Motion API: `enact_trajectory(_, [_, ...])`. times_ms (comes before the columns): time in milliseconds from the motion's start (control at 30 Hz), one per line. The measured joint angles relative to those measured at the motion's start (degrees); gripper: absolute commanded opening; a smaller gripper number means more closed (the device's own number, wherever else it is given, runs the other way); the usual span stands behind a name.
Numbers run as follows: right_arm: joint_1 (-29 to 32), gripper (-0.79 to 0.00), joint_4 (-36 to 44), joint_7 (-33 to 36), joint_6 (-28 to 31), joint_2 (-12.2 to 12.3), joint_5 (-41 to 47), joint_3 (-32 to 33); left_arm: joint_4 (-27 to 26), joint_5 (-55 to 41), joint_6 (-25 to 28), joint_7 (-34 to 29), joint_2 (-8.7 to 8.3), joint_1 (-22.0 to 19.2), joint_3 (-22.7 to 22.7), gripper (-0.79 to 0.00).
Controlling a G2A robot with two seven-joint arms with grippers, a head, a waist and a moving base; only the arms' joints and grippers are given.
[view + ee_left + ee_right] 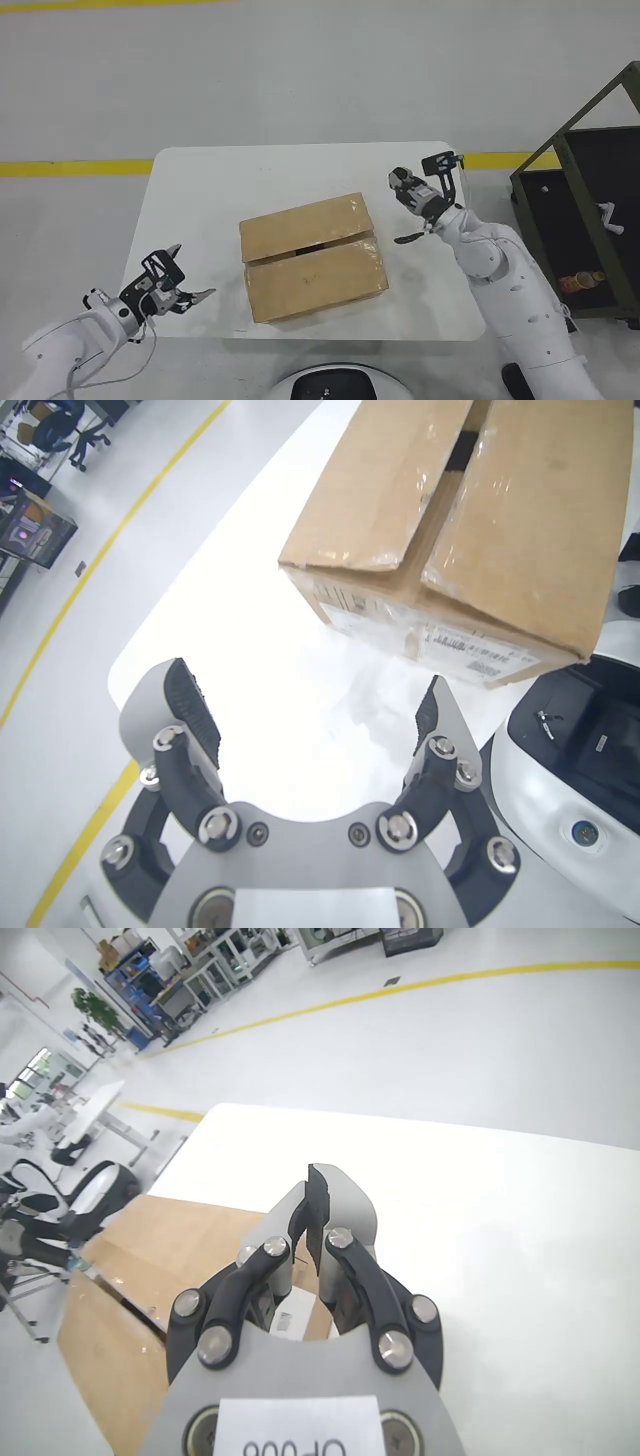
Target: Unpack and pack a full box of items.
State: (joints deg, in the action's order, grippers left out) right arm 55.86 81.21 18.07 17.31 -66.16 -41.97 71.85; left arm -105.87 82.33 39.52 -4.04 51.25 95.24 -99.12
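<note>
Box (312,256) sits almost closed, contents hidden; left pincer (306,680) wide, right pincer (315,1190) pressed together

Box (450,525), short end face toward the left gripper (306,672): white shipping labels (470,652) stuck along the lower edge. They carry rows of fine black print and barcode-like bars, too small and smeared to read. A pale label (345,597) sits just beside them on the same face, also illegible.

Other end of the box, toward the right gripper (311,1193): a small white label (284,1321) with a dark print patch, not legible.

On the right gripper's base plate is a white sticker (300,1425) with large dark characters, upside down and cut off at the edge.
</note>
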Motion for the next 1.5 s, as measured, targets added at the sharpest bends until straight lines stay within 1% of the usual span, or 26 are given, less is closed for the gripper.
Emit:
enact_trajectory(67, [1.36,-0.785,0.84,-0.67,-0.48,0.26,-2.83,0.48,-0.17,0.65,0.35,0.57,0.01,1.11,0.05,-0.751])
enact_trajectory(100, [2.29,-0.785,1.41,-1.25,-0.99,0.36,-4.2,0.74,-0.29,0.51,0.77,1.05,0.03,1.65,0.29,-0.779])
enact_trajectory(133, [2.98,-0.785,1.83,-1.66,-1.4,0.4,-4.86,0.89,-0.34,0.26,1.21,1.28,0.05,1.91,0.49,-0.785])
enact_trajectory(300, [5.73,-0.785,3.73,-2.53,-4.21,0.39,-5.15,1.5,-0.36,0.06,1.4,1.34,0.06,1.97,0.62,-0.785])
enact_trajectory(433, [6.03,-0.785,3.99,-1.64,-4.72,0.27,-4.24,1.45,-0.34,0.09,1.36,1.31,0.06,1.97,0.64,-0.785])
enact_trajectory(567, [6.22,-0.785,3.67,-1.71,-4.59,0.17,-4.21,1.27,-0.26,1.87,-0.02,1.25,0.27,1.38,3.01,-0.785])
enact_trajectory(800, [7.62,-0.785,3.67,-1.93,-4.81,0.11,-3.47,1.77,2.12,4.77,-0.78,1.57,0.7,-2.73,8.75,-0.785])
enact_trajectory(1000, [9.51,-0.785,3.85,-1.84,-4.11,-0.12,-3.1,0.51,5.11,7.61,-1.78,2.24,1.13,-6.32,13.18,-0.785])
enact_trajectory(1100, [10.45,-0.785,3.59,-1.95,-4.11,-0.24,-2.2,0.25,6.87,7.14,-2.13,1.4,1.41,-7.82,14.9,-0.785])
enact_trajectory(1200, [11.17,-0.785,3.83,-2.03,-3.77,-0.29,-1.75,0.18,6.86,6.6,-1.99,0.21,1.63,-9.34,16.21,-0.785])
enact_trajectory(1500, [13.67,-0.785,5.58,-0.83,-3.53,-0.05,-1.58,1.49,7.69,6.76,-2.57,0.2,2.37,-13.45,20.48,-0.785])
